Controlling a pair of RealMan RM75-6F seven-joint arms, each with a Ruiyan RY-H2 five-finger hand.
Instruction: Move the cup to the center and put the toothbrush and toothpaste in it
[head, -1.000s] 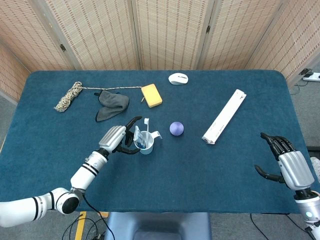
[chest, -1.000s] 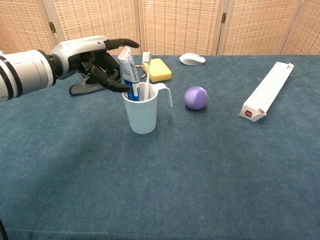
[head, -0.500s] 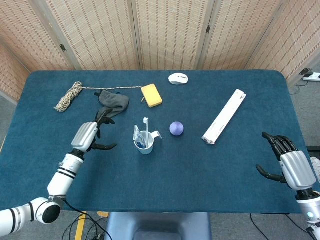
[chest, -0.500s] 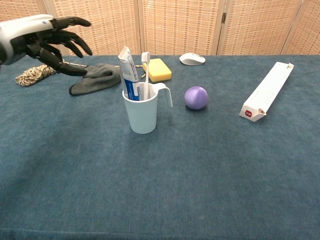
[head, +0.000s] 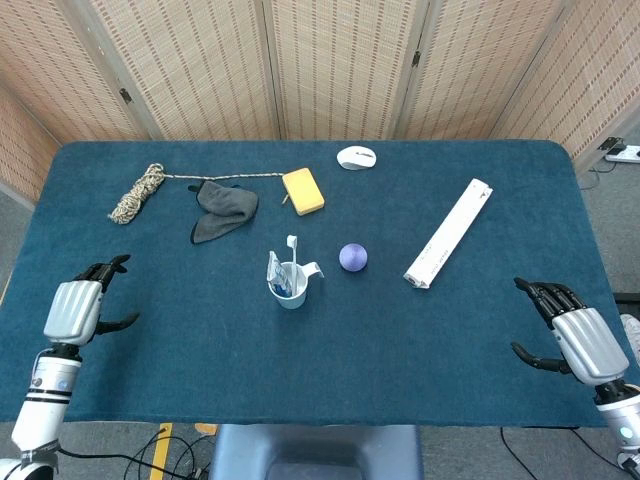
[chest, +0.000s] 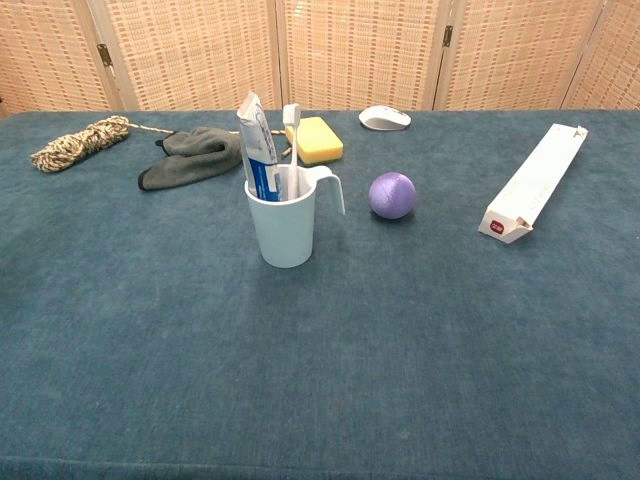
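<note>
Woven folding screen (head: 330, 65) behind table (head: 400, 340)

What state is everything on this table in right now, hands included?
cup: upright, near the table's center
toothpaste: standing in cup
toothbrush: standing in cup
left hand: open, holding nothing
right hand: open, holding nothing
white box: lying flat
rope: coiled
grey cloth: crumpled

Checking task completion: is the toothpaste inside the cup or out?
In: toothpaste stands upright in the cup, beside the toothbrush.
</note>
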